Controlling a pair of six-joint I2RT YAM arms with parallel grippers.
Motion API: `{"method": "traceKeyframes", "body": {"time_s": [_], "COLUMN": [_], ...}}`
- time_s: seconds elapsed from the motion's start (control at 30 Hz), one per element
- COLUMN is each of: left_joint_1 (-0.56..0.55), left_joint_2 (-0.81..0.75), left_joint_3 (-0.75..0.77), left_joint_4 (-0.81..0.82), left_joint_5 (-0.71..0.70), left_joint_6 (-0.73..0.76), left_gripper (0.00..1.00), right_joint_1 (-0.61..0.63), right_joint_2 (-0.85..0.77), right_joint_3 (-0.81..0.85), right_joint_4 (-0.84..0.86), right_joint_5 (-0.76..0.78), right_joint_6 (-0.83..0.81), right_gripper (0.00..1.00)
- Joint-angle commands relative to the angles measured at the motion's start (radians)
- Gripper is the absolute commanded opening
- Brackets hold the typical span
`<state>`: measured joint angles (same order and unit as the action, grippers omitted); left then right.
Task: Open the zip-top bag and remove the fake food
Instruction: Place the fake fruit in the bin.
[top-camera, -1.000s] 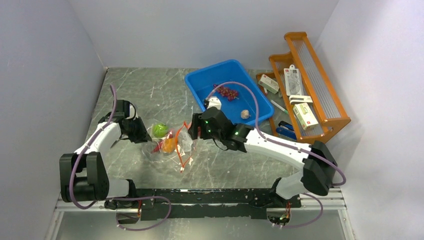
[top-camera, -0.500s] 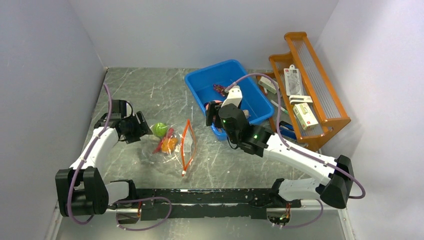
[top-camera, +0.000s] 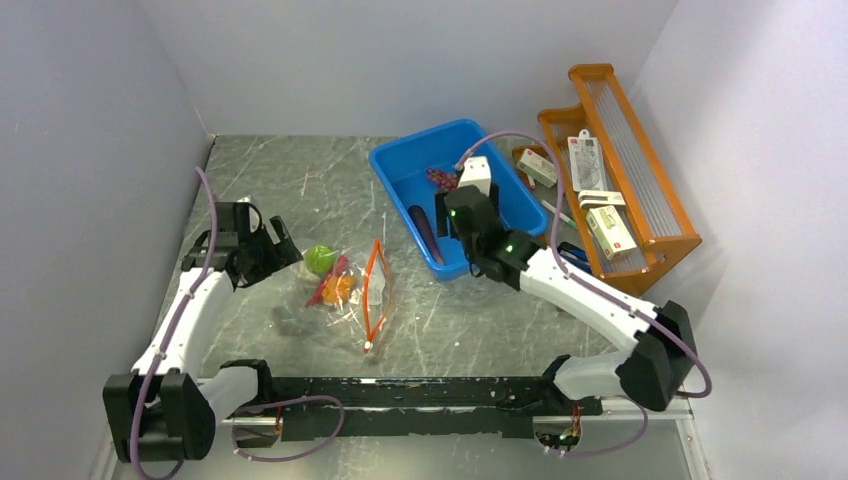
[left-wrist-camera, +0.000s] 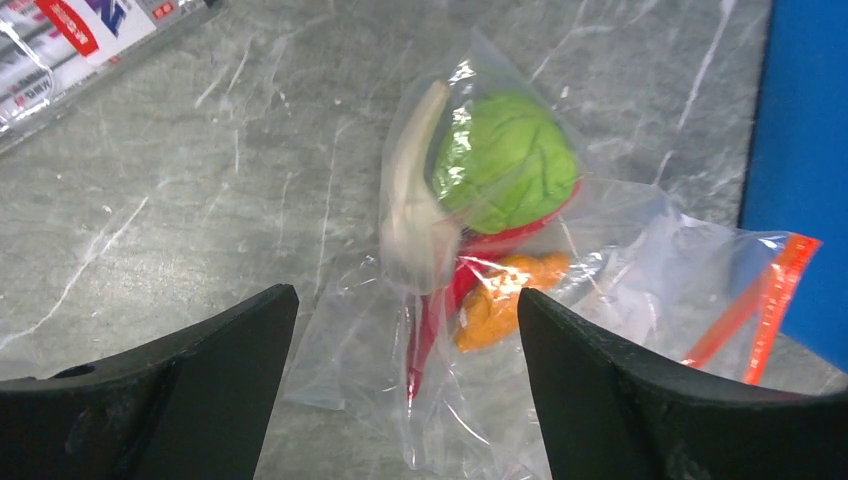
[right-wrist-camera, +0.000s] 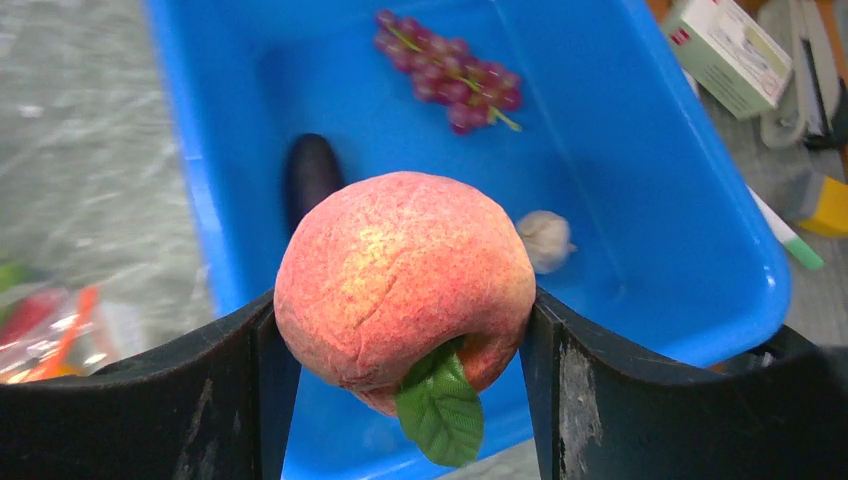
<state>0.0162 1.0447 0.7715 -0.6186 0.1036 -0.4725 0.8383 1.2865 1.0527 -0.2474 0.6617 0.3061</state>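
Observation:
The zip-top bag (top-camera: 350, 292) lies flat on the table, its red-orange zip strip (top-camera: 374, 290) standing open on the right. Inside it I see a green ball (left-wrist-camera: 505, 160), an orange piece (left-wrist-camera: 505, 297), a red piece and a beige piece. My left gripper (left-wrist-camera: 405, 300) is open, just left of the bag (left-wrist-camera: 620, 270), touching nothing. My right gripper (right-wrist-camera: 400, 300) is shut on a pink-red peach (right-wrist-camera: 405, 265) over the blue bin (right-wrist-camera: 700, 200). In the bin lie dark red grapes (right-wrist-camera: 450, 70), a purple eggplant (right-wrist-camera: 312, 170) and a beige bulb (right-wrist-camera: 545, 240).
The blue bin (top-camera: 400, 155) sits at the back centre. An orange rack (top-camera: 640, 170) with small boxes stands to its right, with a blue stapler (top-camera: 572, 262) and a pen (right-wrist-camera: 785, 235) in front of it. A marker pack (left-wrist-camera: 60, 40) lies near the left gripper.
My left gripper let go of the bag, opened wide and rose a little. The right gripper carried the peach from the bag's mouth to above the blue bin.

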Motion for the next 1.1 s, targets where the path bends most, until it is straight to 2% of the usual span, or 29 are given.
{"method": "traceKeyframes", "body": {"time_s": [0.0,0.13,0.3,0.47,0.63,0.83,0.93,1.07], "left_joint_1": [-0.009,-0.010,-0.011,-0.012,-0.017,-0.050,-0.071,-0.093], "left_joint_2": [0.038,0.027,0.030,0.049,0.045,0.046,0.045,0.042], "left_joint_3": [0.022,0.017,0.016,0.020,0.019,0.019,0.019,0.020], "left_joint_4": [-0.022,-0.020,-0.016,-0.019,-0.021,-0.026,-0.030,-0.038], "left_joint_5": [-0.045,-0.054,-0.044,-0.030,-0.041,-0.056,-0.071,-0.095], "left_joint_6": [-0.010,-0.013,-0.010,-0.006,-0.010,-0.016,-0.022,-0.030], "left_gripper": [0.94,0.94,0.93,0.93,0.92,0.90,0.89,0.89], "right_joint_1": [-0.168,-0.244,-0.271,-0.272,-0.272,-0.277,-0.278,-0.280], "right_joint_2": [0.060,0.110,0.205,0.340,0.541,0.794,0.863,0.931], "right_joint_3": [0.042,0.058,0.138,0.250,0.415,0.682,0.753,0.818], "right_joint_4": [-0.117,-0.135,-0.154,-0.138,-0.151,-0.255,-0.258,-0.285], "right_joint_5": [-0.207,-0.323,-0.439,-0.561,-0.679,-0.638,-0.614,-0.677], "right_joint_6": [0.018,0.015,0.010,-0.005,-0.053,-0.068,-0.082,-0.104], "right_gripper": [0.52,0.53,0.53,0.54,0.57,0.57,0.59,0.61]}}
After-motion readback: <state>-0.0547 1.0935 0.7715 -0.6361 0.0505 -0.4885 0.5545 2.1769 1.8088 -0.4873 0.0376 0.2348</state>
